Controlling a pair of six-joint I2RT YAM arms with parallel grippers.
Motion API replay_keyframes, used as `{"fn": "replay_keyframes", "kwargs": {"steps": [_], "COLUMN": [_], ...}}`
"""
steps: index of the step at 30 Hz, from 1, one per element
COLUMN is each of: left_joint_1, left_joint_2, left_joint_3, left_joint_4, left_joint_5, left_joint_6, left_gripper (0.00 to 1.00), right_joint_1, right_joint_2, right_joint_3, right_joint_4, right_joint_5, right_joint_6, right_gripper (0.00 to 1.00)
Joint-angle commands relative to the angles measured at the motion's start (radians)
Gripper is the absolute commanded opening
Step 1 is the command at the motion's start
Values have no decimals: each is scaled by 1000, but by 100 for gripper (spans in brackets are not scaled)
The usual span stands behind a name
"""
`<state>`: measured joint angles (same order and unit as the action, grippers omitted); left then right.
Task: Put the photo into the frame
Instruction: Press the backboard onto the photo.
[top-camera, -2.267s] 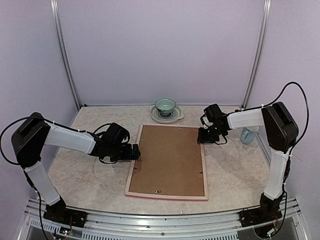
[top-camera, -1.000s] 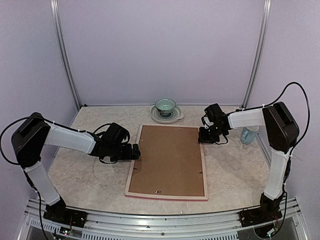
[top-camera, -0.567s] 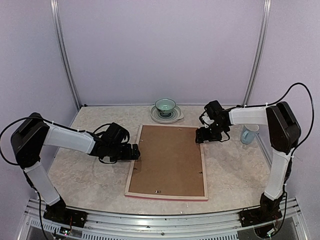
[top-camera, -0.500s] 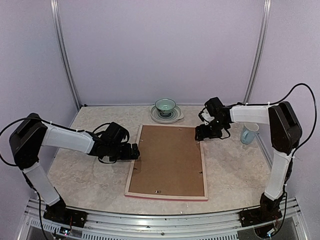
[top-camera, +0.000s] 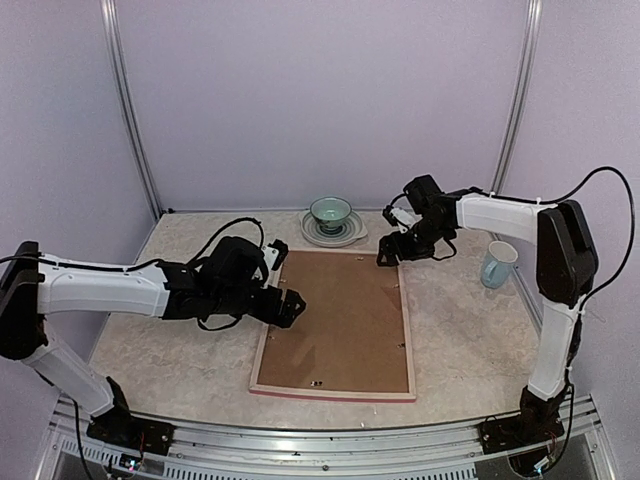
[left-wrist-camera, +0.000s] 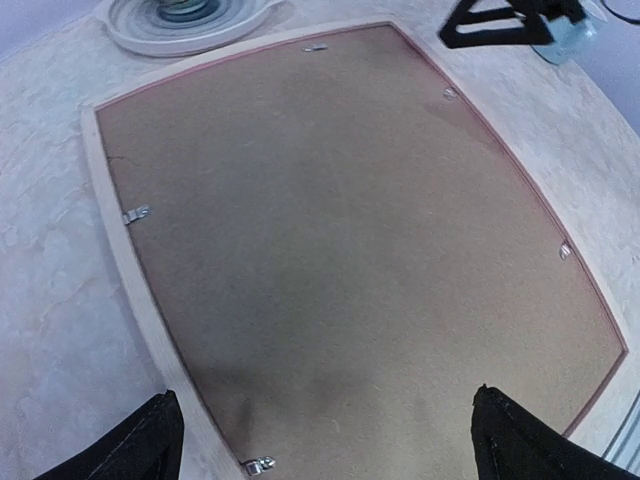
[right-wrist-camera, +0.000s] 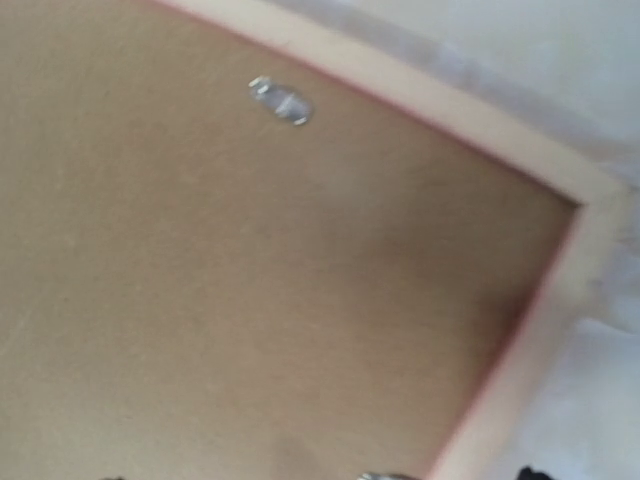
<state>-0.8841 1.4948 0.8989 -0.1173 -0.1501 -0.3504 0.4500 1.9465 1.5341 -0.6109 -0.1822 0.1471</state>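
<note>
Top external view showed the frame (top-camera: 262, 345) lying face down on the counter (top-camera: 470, 340), its pale wooden back rim up and a thin pink edge showing at the near side. The brown backing board (top-camera: 340, 320) sat inside the rim. The photo appeared in no view, so I could not tell whether it lay under the board or somewhere out of sight.

The left arm (top-camera: 100, 288) reached in from the frame's left side. In the left wrist view its jaws were spread wide and empty, the two dark fingertips (left-wrist-camera: 140, 440) standing over the near-left part of the board, with a small metal clip (left-wrist-camera: 136, 214) ahead of them on the left rim. The right arm (top-camera: 500, 215) hung over the far right corner. Its jaws looked spread and held nothing, with another clip (right-wrist-camera: 280, 102) just below them.

Judging from this, the clips were the weak point. They were small and flat, so jaws coming down slightly off could skid off them and shove the light frame across the smooth counter. The plate and bowl (top-camera: 330, 212) stood just beyond the right jaws, near the frame's far edge, and a push that way could knock them. The mug (top-camera: 495, 265) stood to the outer side of the right jaws.
</note>
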Motion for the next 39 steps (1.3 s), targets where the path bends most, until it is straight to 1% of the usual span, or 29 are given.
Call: {"fn": "replay_keyframes", "kwargs": {"steps": [1, 7, 10, 13, 18, 25, 33, 39], "left_joint_1": [-104, -259, -302, -328, -361, -389, -389, -389], "left_joint_2": [12, 103, 156, 189, 243, 320, 383, 411], "left_joint_3": [35, 93, 111, 115, 143, 174, 198, 211], "left_joint_4": [13, -23, -25, -9, -15, -24, -30, -30], "left_joint_5": [30, -6, -2, 32, 78, 105, 80, 73], "left_joint_6": [176, 285, 322, 347, 412, 457, 467, 465], "left_gripper": [99, 99, 99, 99, 99, 99, 99, 91], "right_joint_1": [48, 71, 73, 73, 74, 75, 79, 83], "right_joint_2": [72, 137, 141, 143, 145, 167, 172, 173], "right_joint_3": [44, 73, 55, 42, 34, 43, 32, 26], "right_joint_4": [-39, -62, -53, -50, -51, -57, -56, -55], "right_joint_5": [-29, 17, 24, 34, 42, 40, 47, 45], "right_joint_6": [9, 61, 83, 97, 107, 116, 127, 129], "right_gripper": [84, 84, 84, 84, 84, 85, 85, 85]}}
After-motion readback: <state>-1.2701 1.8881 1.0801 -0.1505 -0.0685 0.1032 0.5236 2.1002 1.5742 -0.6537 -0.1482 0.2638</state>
